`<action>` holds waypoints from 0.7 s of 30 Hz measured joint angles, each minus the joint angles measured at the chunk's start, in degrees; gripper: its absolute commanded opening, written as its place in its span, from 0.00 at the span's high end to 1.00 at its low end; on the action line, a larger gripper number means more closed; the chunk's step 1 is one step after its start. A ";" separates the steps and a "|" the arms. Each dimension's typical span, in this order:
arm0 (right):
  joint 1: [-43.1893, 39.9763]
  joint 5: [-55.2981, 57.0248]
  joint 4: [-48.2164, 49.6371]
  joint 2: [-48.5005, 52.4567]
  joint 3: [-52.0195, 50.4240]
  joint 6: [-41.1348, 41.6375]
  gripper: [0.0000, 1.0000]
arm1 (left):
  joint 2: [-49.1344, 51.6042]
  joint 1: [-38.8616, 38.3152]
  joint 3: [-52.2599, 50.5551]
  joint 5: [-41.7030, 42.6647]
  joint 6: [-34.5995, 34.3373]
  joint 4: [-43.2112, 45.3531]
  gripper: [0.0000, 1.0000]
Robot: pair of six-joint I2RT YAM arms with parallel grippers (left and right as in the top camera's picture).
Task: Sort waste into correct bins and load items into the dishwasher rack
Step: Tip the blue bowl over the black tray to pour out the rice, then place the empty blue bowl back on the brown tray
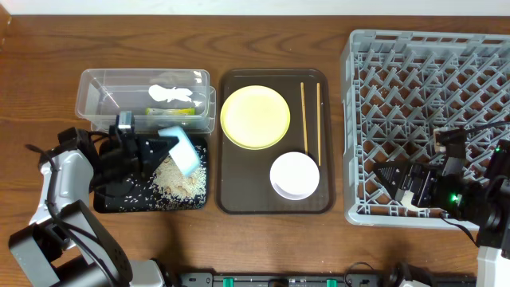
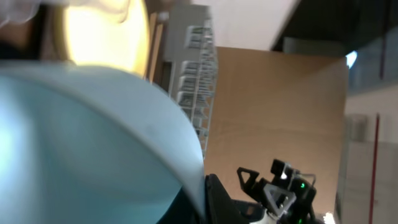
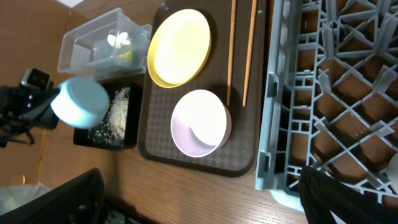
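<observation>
My left gripper [image 1: 159,147] is shut on the light-blue bowl [image 1: 183,150], holding it tilted over the black tray [image 1: 119,203], where beige rice scraps [image 1: 179,177] lie. The bowl fills the left wrist view [image 2: 93,143] and shows in the right wrist view [image 3: 79,101]. The clear tub [image 1: 96,88] holds the white paper scrap [image 1: 171,92] and the green-yellow wrapper [image 1: 171,112]. The yellow plate [image 1: 255,117], white bowl [image 1: 294,175] and two chopsticks [image 1: 303,119] lie on the brown tray. My right gripper [image 1: 406,185] is open and empty over the front of the grey rack [image 1: 358,119].
The brown serving tray [image 1: 227,199] sits between the bins and the rack. Rice grains are scattered over the black tray's floor. The rack shows no dishes. Bare wooden table runs along the front edge.
</observation>
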 measured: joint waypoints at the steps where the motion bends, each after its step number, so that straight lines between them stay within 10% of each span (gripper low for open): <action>1: 0.00 0.02 -0.02 0.00 0.00 0.00 0.03 | -0.11 -0.28 0.00 -0.15 0.76 -3.80 0.94; 13: 0.00 0.00 0.79 0.00 0.00 0.00 0.02 | -19.82 -13.66 0.31 -26.23 -7.85 -1.57 0.94; 21: 0.00 0.02 0.92 0.00 0.00 0.00 0.02 | -26.97 -41.92 0.72 -60.52 -24.09 4.90 0.94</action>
